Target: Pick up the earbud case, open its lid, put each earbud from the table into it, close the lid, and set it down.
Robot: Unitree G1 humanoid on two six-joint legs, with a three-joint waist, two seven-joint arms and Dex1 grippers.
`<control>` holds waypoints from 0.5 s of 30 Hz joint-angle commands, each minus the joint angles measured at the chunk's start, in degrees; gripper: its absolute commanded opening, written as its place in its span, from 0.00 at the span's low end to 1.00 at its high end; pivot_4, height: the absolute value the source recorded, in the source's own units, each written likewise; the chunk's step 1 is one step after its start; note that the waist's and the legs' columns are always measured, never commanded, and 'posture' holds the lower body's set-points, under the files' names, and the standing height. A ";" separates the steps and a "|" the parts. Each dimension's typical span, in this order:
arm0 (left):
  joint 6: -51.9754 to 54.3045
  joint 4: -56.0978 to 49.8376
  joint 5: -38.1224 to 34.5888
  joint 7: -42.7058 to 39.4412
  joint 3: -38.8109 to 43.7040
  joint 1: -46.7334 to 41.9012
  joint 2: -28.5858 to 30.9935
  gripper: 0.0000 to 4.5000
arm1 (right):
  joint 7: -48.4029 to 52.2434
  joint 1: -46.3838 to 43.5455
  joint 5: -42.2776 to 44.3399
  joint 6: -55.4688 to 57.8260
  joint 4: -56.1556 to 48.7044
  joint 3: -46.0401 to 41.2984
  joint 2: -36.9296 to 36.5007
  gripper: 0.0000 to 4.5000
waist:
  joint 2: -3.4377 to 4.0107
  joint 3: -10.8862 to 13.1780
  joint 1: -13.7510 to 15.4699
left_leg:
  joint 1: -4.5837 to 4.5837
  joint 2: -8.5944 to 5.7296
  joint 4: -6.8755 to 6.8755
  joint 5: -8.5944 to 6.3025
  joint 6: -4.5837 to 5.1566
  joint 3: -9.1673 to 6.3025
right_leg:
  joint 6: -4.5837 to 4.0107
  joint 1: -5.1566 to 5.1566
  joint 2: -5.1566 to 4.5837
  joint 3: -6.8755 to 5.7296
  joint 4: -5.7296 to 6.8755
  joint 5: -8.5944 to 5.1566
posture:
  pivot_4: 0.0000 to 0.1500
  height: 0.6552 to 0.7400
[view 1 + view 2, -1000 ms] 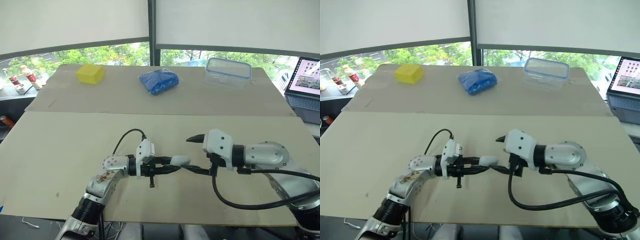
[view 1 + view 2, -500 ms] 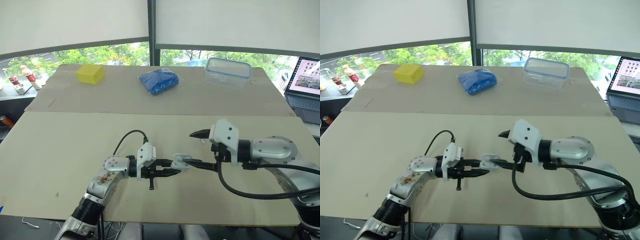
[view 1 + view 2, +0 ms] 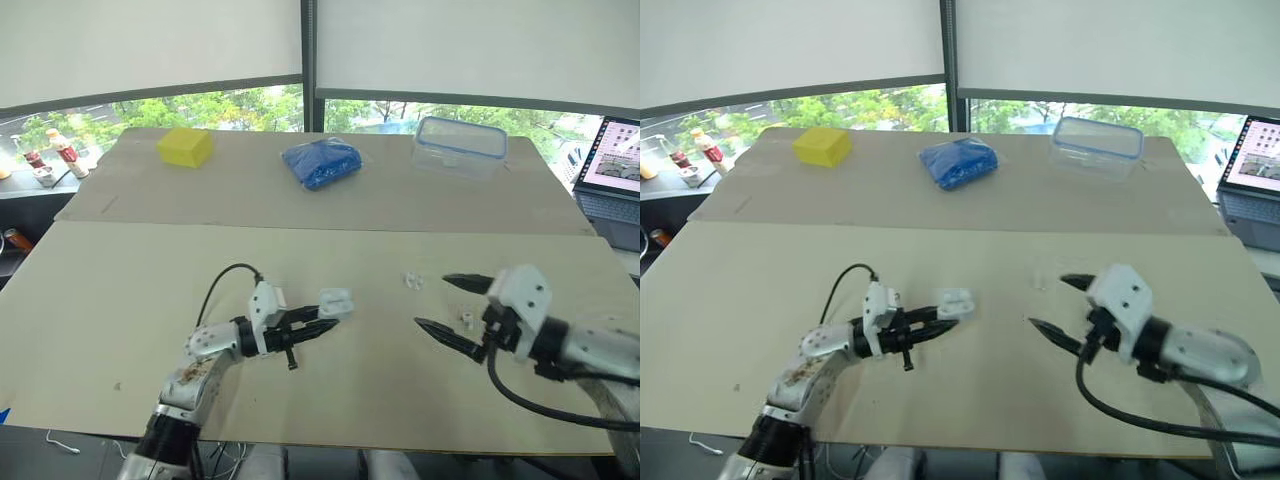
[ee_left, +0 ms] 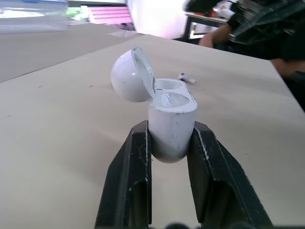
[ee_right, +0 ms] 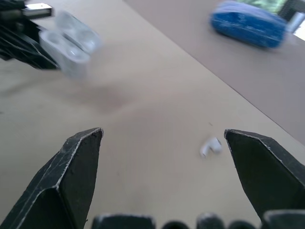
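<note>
Our right gripper (image 3: 432, 300) has drawn back rightward from the earbud case (image 3: 336, 303) and hangs spread wide between the far earbud (image 3: 413, 281) and the near earbud (image 3: 466, 320). The lid (image 4: 128, 76) now stands open, so we judge loading comes next. Our left gripper (image 3: 322, 323) clamps the case left of centre over the table (image 3: 120, 290). The left wrist view adds sockets that look empty
</note>
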 commanded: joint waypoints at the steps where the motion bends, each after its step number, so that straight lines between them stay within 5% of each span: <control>1: -3.89 -1.40 -0.43 4.12 3.52 1.25 -1.08 0.12 | -1.46 7.89 -3.88 -11.50 2.89 -5.83 4.59 1.00 | 0.01 0.00 -0.09 | 0.04 0.00 0.00 0.00 0.00 0.01 | 0.00 0.02 0.00 0.00 0.00 0.00 | 1.00 0.36; 7: -6.18 -0.82 0.83 9.42 6.80 2.47 -1.29 0.12 | -2.30 17.86 -5.41 -20.94 12.93 -10.25 10.36 1.00 | 0.06 -0.03 -0.60 | 0.13 0.02 -0.02 0.00 0.00 0.05 | -0.01 0.06 0.02 0.06 0.03 0.00 | 1.00 0.36; 15: -5.06 -2.80 0.51 10.72 6.53 2.45 -0.06 0.12 | -4.20 18.54 -3.96 -21.80 17.76 -10.95 11.18 1.00 | 0.14 -0.08 -0.43 | 0.13 0.01 -0.03 0.00 0.00 0.08 | -0.01 0.06 0.03 0.09 0.04 0.00 | 1.00 0.36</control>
